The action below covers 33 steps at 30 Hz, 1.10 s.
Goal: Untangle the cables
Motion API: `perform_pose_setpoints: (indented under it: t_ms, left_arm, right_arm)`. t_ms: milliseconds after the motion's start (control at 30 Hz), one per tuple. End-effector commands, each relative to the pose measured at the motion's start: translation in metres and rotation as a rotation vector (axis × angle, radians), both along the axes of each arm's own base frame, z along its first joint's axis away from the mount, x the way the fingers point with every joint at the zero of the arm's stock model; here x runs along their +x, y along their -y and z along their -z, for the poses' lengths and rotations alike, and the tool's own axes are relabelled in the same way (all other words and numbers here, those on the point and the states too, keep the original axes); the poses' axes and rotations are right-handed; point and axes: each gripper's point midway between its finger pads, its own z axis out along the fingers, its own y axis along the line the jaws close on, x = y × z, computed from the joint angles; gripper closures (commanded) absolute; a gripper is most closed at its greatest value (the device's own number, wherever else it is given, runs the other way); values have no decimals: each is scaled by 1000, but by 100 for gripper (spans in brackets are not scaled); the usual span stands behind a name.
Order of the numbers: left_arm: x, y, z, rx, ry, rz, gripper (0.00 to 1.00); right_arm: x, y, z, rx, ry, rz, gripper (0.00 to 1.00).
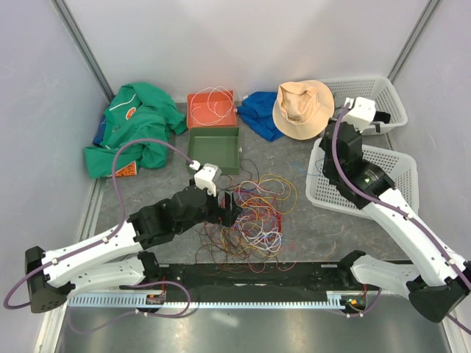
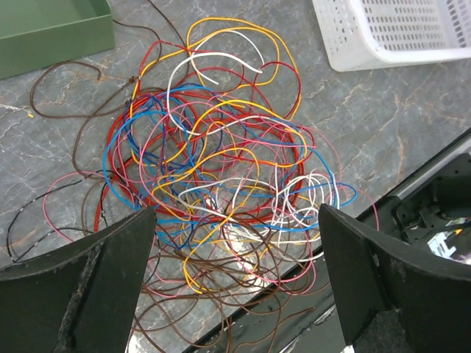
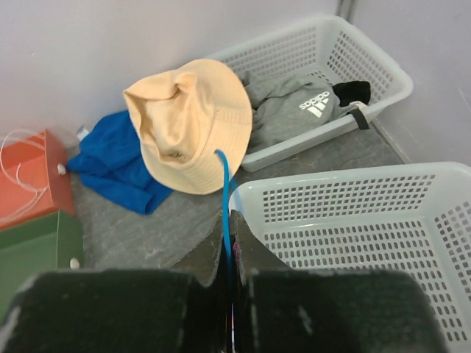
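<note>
The cables (image 1: 254, 213) lie in a loose tangle of red, orange, yellow, white, blue, pink and brown strands on the grey table, just ahead of the black front rail. My left gripper (image 1: 232, 208) hovers over the tangle's near left side, open. In the left wrist view its two dark fingers stand wide apart above the cables (image 2: 221, 169), and nothing is held in the left gripper (image 2: 237, 213). My right gripper (image 1: 383, 116) is raised at the far right, over the baskets. There the right gripper (image 3: 229, 217) is shut on one thin blue cable (image 3: 223, 187) that sticks up out of the jaws.
A green box (image 1: 213, 147) and an orange box (image 1: 211, 109) holding a white wire stand behind the tangle. A green garment (image 1: 132, 129) lies far left, a blue cloth (image 1: 261, 110) and a tan hat (image 1: 302, 107) at the back. Two white baskets (image 1: 397, 173) (image 1: 390, 92) stand right.
</note>
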Motion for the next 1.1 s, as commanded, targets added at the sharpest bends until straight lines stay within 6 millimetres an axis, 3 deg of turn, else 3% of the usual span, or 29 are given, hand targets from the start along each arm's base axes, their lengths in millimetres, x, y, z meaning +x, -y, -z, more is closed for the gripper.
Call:
perform_pose_setpoints:
  t_ms: [0, 67, 100, 300, 400, 467, 500, 533, 600, 633, 733, 867, 933, 967, 1033, 1067]
  left_arm:
    - [-2, 0, -15, -99, -1, -26, 2]
    - [-3, 1, -18, -100, 6, -14, 2]
    - [-3, 2, -17, -94, 7, -8, 2]
    - [-6, 6, -13, -106, -25, -4, 2]
    - [-7, 8, -5, -111, -51, -11, 3]
    - [-7, 11, -2, -109, -61, -5, 3]
    - [-7, 10, -1, -104, -61, -8, 3]
    - [-7, 11, -1, -101, -62, -4, 3]
    - [-8, 9, 0, -99, -60, -2, 3]
    - [-8, 7, -1, -98, -56, -5, 3]
    - [-6, 2, -4, -110, -37, -25, 3]
    - [-2, 0, -6, -113, -19, -44, 3]
    - [-1, 4, -2, -104, -27, -43, 3]
    - [-1, 5, 0, -97, -32, -40, 3]
    - [-1, 9, 9, -76, -55, -33, 3]
    - [-1, 11, 12, -71, -62, -34, 3]
  right_arm:
    - [11, 31, -21, 130, 65, 87, 100]
    - [20, 42, -8, 199, 51, 101, 100]
    - [24, 60, -1, 210, 46, 156, 100]
    - [34, 92, 47, 249, -32, 275, 100]
    - [37, 104, 77, 262, -66, 341, 100]
    - [37, 107, 107, 267, -126, 359, 100]
    - [38, 103, 114, 279, -137, 340, 100]
    - [38, 99, 126, 284, -166, 322, 88]
    - [37, 91, 132, 291, -172, 274, 62]
    - [36, 88, 131, 295, -169, 254, 40]
    - [29, 78, 114, 285, -127, 213, 18]
    - [17, 37, 96, 273, -87, 77, 8]
    - [11, 16, 101, 278, -93, 8, 7]
    - [4, -9, 99, 290, -94, -90, 7]
    - [-6, -37, 113, 290, -110, -207, 7]
    - [-17, -64, 116, 309, -130, -327, 7]
